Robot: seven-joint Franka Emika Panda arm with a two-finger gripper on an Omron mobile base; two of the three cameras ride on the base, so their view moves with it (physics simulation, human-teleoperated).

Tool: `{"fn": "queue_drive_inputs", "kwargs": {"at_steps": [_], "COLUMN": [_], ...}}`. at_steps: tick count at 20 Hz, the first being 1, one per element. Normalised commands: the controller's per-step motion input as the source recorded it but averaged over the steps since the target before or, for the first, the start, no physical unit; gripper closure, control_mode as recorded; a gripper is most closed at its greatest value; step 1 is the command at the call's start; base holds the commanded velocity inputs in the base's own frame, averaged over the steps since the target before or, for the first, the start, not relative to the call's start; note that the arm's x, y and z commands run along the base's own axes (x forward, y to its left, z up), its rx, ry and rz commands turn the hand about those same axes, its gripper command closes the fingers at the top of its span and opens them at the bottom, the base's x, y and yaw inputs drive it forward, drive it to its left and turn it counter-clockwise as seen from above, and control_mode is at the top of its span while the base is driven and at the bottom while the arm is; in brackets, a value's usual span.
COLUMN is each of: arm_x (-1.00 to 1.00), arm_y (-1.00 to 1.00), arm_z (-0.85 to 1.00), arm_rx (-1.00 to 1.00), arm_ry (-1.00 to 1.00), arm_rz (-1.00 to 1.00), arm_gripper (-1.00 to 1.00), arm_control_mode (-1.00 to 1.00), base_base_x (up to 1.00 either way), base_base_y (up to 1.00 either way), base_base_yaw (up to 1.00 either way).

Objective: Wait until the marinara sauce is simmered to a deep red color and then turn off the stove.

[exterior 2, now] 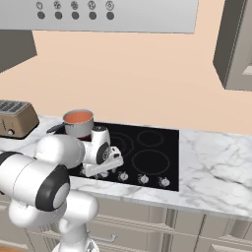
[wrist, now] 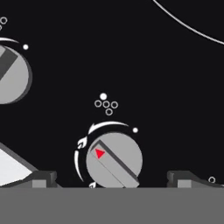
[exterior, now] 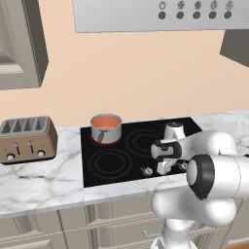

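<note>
The marinara sauce point(exterior: 105, 121) is a pale orange pool in a shiny steel saucepan point(exterior: 107, 132) on the back left burner of the stove point(exterior: 141, 146), with a red glow under the pan. From the other side the sauce point(exterior 2: 78, 117) looks the same orange. My gripper point(wrist: 113, 179) hangs low over the front knob row, open. Its dark fingertips point(wrist: 43, 178) stand well apart on either side of a silver knob point(wrist: 114, 159) with a red marker, without touching it. The hand point(exterior: 168, 153) hides that knob in the left base view.
A brown four-slot toaster point(exterior: 26, 138) stands on the marble counter point(exterior: 44, 185) left of the cooktop. A grey hood point(exterior: 155, 17) with round buttons hangs above. A second knob point(wrist: 11, 76) lies to the left in the hand view, and more knobs point(exterior 2: 143, 178) line the stove's front edge.
</note>
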Motion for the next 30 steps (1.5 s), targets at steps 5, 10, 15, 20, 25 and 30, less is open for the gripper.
{"fn": "queue_drive_inputs", "kwargs": {"at_steps": [5, 10, 15, 20, 25, 30], "arm_x": [0.01, 0.03, 0.1, 0.1, 0.02, 0.0], "arm_y": [0.03, 0.07, 0.02, 0.0, 0.0, 0.0], "arm_z": [-0.01, 0.0, 0.0, 0.0, -0.01, -0.12], "arm_rx": [0.0, 0.0, 0.0, 0.0, 0.0, 0.0], "arm_ry": [0.01, 0.01, 0.0, 0.0, 0.01, 0.0], "arm_rz": [0.0, 0.0, 0.0, 0.0, 0.0, 0.0], "arm_gripper": [-1.0, -1.0, -1.0, -1.0, -1.0, -1.0], "arm_control_mode": [-1.0, -1.0, -1.0, -1.0, -1.0, -1.0], "base_base_x": [0.0, 0.0, 0.0, 0.0, 0.0, 0.0], "base_base_y": [0.0, 0.0, 0.0, 0.0, 0.0, 0.0], "base_base_yaw": [0.0, 0.0, 0.0, 0.0, 0.0, 0.0]}}
